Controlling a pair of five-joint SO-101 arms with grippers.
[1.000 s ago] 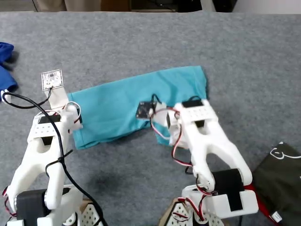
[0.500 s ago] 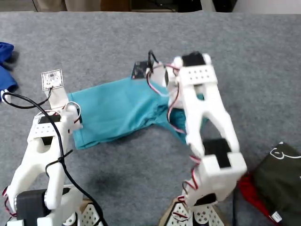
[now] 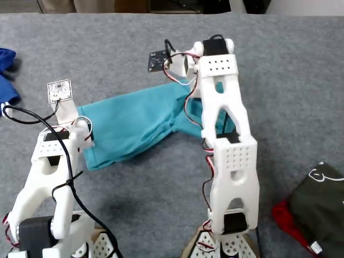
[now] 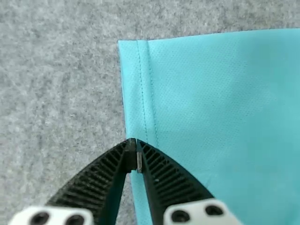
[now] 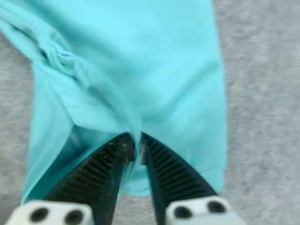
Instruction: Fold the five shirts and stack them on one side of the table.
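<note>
Teal shirt, left gripper, right gripper pinching

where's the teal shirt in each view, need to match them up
high view: teal shirt mid-picture, lying slantwise.
left wrist view: teal shirt with its hemmed edge pinched in the left tool.
right wrist view: teal shirt in bunched folds running into the right tool.
shared landmark: the grey table cover bordering the shirt.

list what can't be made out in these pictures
- High view: the right arm hides the teal shirt's end where the right gripper holds it.
- High view: the edges cut off the dark shirt and blue cloth.
- Left wrist view: the left gripper covers the hem below its pinch.
</note>
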